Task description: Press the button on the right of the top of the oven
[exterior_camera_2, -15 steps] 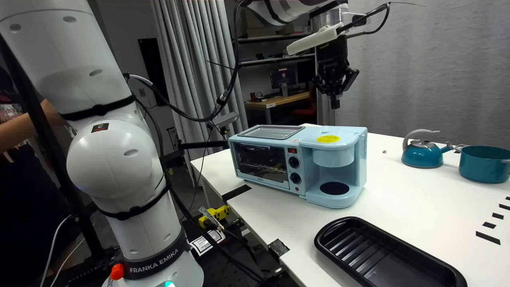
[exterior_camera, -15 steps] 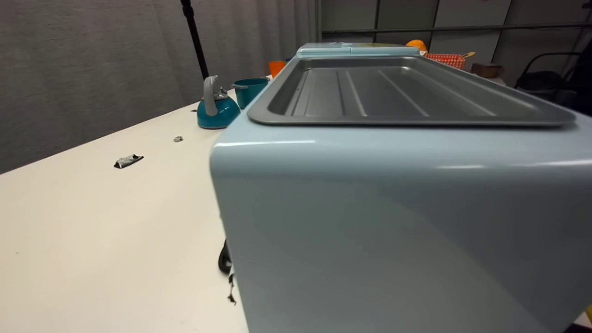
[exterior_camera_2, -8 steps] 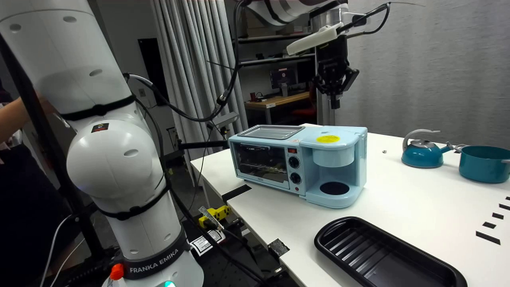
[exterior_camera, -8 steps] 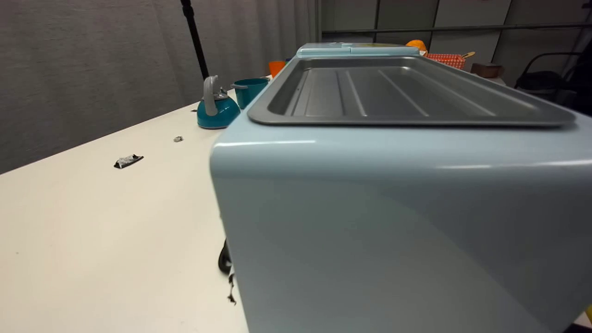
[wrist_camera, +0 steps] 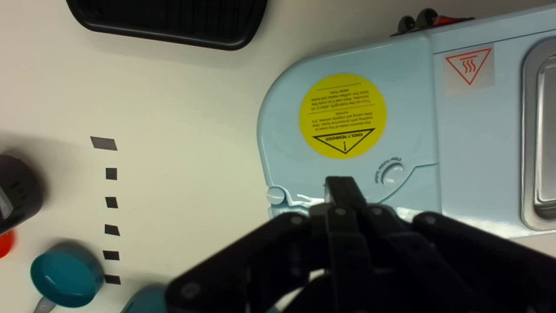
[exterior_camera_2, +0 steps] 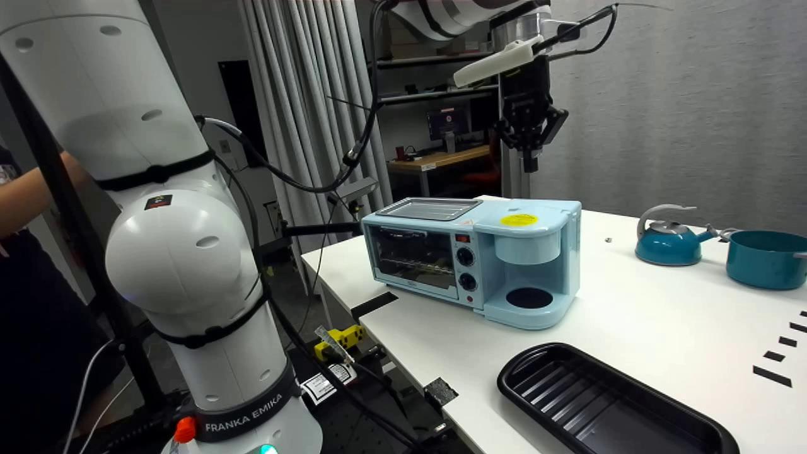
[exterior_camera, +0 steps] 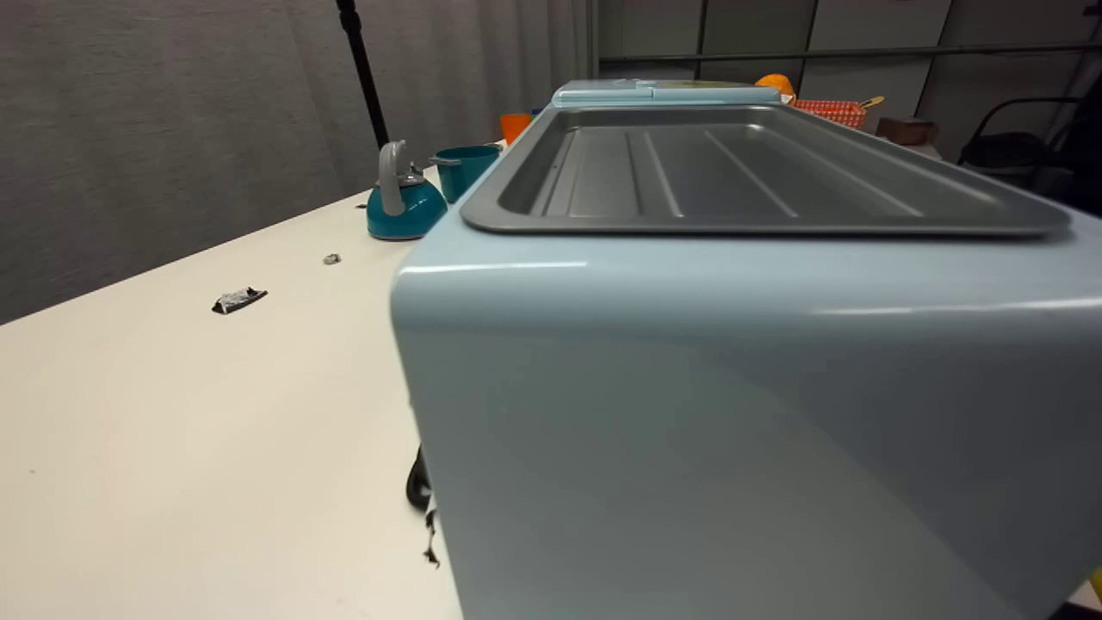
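The pale blue oven (exterior_camera_2: 470,252) stands on a white table in both exterior views, its grey ridged tray (exterior_camera: 715,168) on top. Seen from the wrist, a round button (wrist_camera: 392,174) marked "Filter holder button" sits on the oven's upper face, close to a yellow sticker (wrist_camera: 343,116). In an exterior view my gripper (exterior_camera_2: 530,165) hangs pointing down, well above the coffee-maker end of the oven and touching nothing. Its fingertips are pressed together with nothing between them. In the wrist view the gripper (wrist_camera: 344,179) covers part of the oven's top just beside the button.
A black pan (exterior_camera_2: 615,403) lies in front of the oven. A teal kettle (exterior_camera_2: 668,246) and a teal pot (exterior_camera_2: 765,260) stand farther along the table. A small round knob (wrist_camera: 276,195) sits at the oven's rounded edge.
The arm, gripper and oven have stayed where they were. Only a person at the far left of an exterior view has shifted slightly.
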